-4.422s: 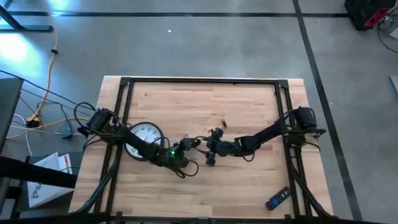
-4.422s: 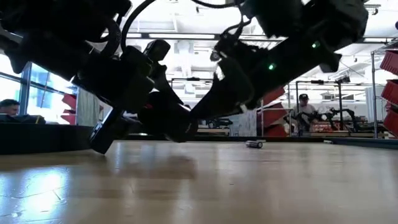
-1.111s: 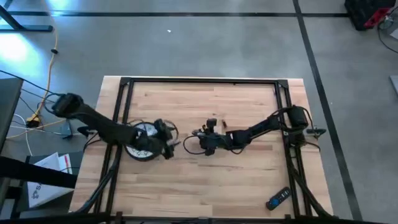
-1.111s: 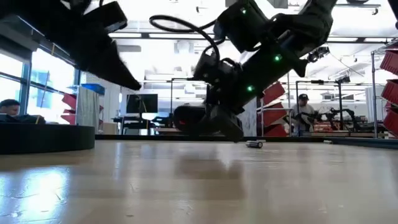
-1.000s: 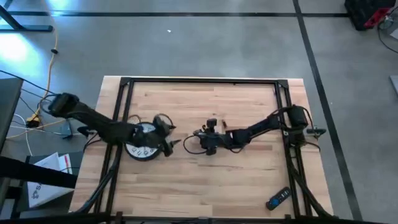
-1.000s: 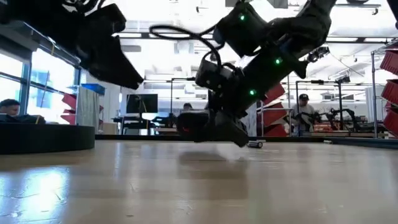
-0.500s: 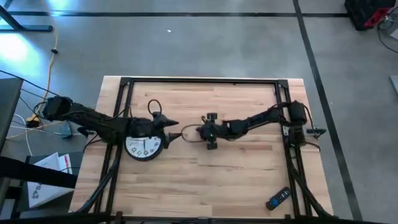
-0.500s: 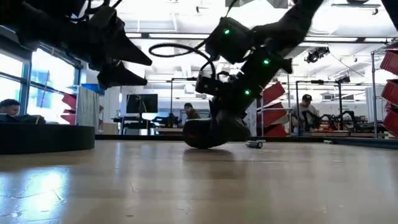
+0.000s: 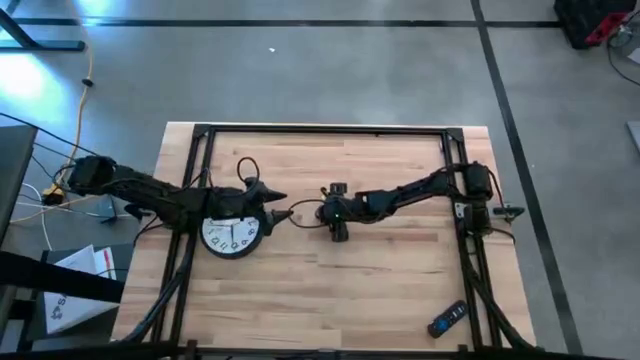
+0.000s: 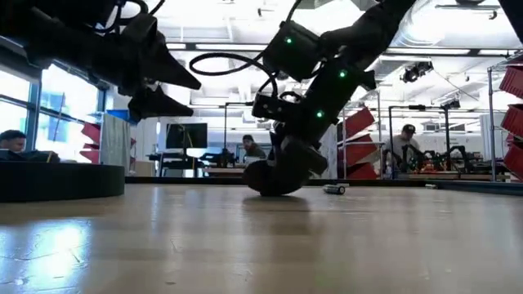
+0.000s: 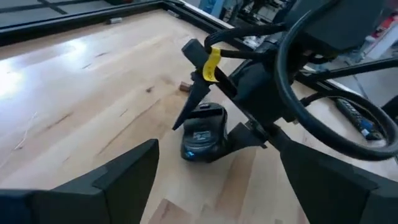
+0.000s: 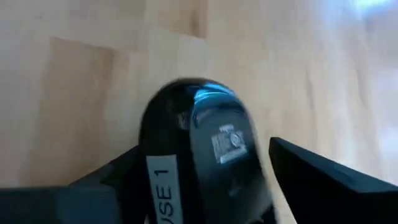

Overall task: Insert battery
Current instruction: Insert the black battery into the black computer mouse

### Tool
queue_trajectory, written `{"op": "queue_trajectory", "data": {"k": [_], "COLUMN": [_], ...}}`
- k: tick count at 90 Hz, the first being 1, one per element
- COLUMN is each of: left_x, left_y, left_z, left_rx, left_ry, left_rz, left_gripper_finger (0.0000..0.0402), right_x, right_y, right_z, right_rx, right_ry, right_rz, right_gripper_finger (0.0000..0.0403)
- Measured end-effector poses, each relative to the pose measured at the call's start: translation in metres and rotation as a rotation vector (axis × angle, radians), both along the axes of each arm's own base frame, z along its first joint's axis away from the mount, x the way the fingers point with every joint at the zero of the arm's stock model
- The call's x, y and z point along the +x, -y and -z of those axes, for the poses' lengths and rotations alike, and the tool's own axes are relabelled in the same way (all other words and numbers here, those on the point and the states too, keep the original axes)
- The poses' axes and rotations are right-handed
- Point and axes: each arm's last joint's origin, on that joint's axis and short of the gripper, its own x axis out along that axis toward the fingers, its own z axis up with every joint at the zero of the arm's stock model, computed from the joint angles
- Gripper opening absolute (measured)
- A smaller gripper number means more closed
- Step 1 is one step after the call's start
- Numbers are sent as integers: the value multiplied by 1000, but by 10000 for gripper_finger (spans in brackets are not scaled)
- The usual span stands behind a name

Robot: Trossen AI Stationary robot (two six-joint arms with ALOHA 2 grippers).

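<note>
Since four seconds back, both arms are seen to be drawn apart and toward the table's far side, and the mouse is now set down flat on the table, where it was held off the wood a second ago.

Nearest the front edge, a remote is left untouched at the right corner. Farther in, a wall clock is overhung by the left arm. The left gripper is held wide apart just past the clock's rim, with nothing between its fingers.

At mid-table the mouse is straddled by the right gripper, which is lowered onto it. Whether the shell is clamped or only bracketed cannot be told.

Just beyond the mouse, the battery is seen lying loose on the wood, gripped by neither arm.

The battery is judged light, rigid and smooth, so it is likely to roll or slip. It is best taken across its middle, with the jaws closed squarely on its round sides. The mouse is judged a light, hard, glossy shell that is easily pushed about, so it should be steadied by its flanks.
</note>
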Motion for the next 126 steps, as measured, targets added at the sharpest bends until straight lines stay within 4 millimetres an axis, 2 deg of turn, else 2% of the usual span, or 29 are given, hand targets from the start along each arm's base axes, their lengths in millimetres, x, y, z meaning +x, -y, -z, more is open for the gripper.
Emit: {"op": "queue_trajectory", "data": {"k": [12, 19, 41, 53, 65, 86, 108, 126], "left_x": [0, -1, -10, -11, -8, 4, 18, 34], "left_y": [0, 0, -2, -2, -4, -7, -7, -4], "left_z": [-3, -8, -21, -21, -13, 2, 38, 62], "left_rx": [21, 44, 102, 121, 159, 242, 223, 182], "left_ry": [18, 47, 91, 72, 13, -48, -199, -231], "left_rz": [21, 29, 32, 37, -19, -78, 55, 123], "left_gripper_finger": [318, 318, 318, 318, 318, 318, 318, 318], "right_x": [0, -1, -15, -28, -35, -46, -62, -66], "right_y": [-9, -11, -6, 0, 2, 5, 2, 5], "right_z": [-11, -19, -61, -71, -66, -47, -23, -21], "right_rx": [167, 204, 133, 97, 84, 104, 83, 78], "right_ry": [48, 67, 122, 68, 10, 69, 29, 30], "right_rz": [-30, -20, 54, 137, 226, 346, 360, 375], "right_gripper_finger": [279, 279, 279, 279, 279, 279, 279, 279]}}
